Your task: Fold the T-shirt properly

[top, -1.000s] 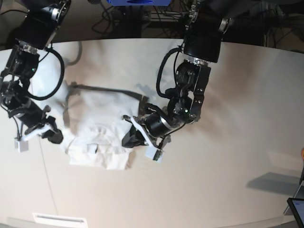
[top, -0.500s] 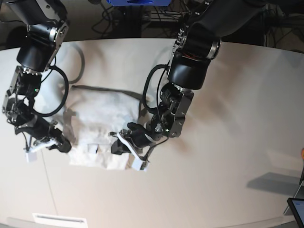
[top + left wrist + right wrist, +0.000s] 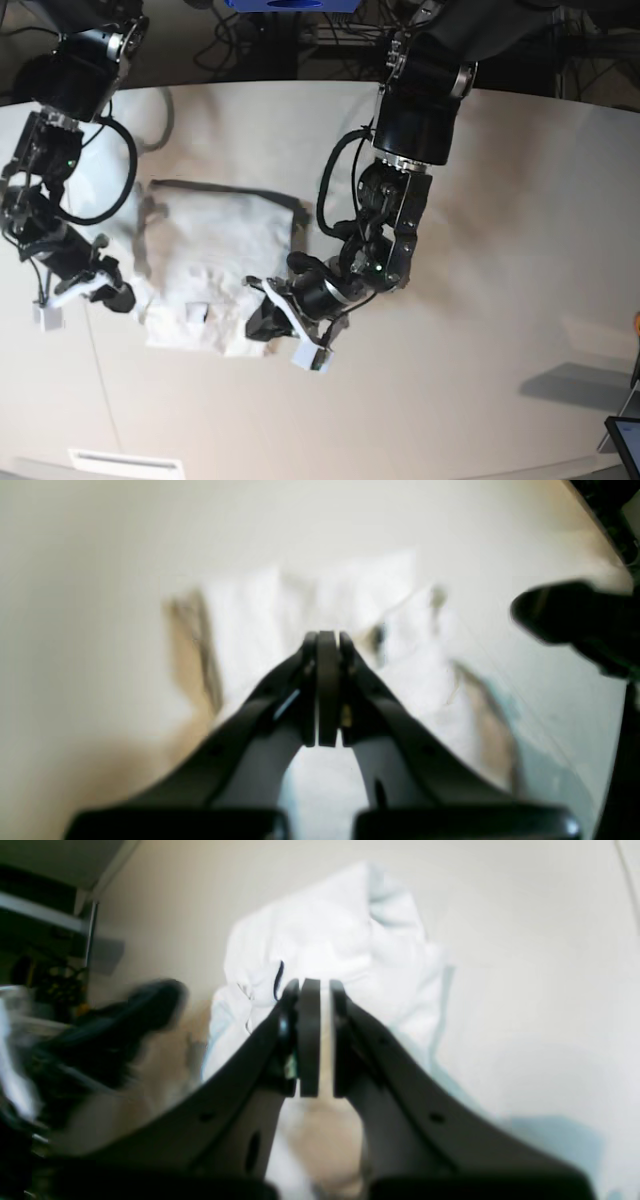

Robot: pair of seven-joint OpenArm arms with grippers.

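Flanking the rumpled T-shirt [image 3: 215, 265] on the tabletop [image 3: 480, 330], both pincers sit clenched, empty.

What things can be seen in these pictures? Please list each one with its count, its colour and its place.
T-shirt: one, white, lying wrinkled on the table between the two arms.
Table: one, off-white, under everything.
Cables: several, dark, behind the table's far edge.
Left gripper: one, black with white parts, shut, at the T-shirt's near corner on the base view's right side.
Right gripper: one, black with white parts, shut, at the T-shirt's edge on the base view's left side.
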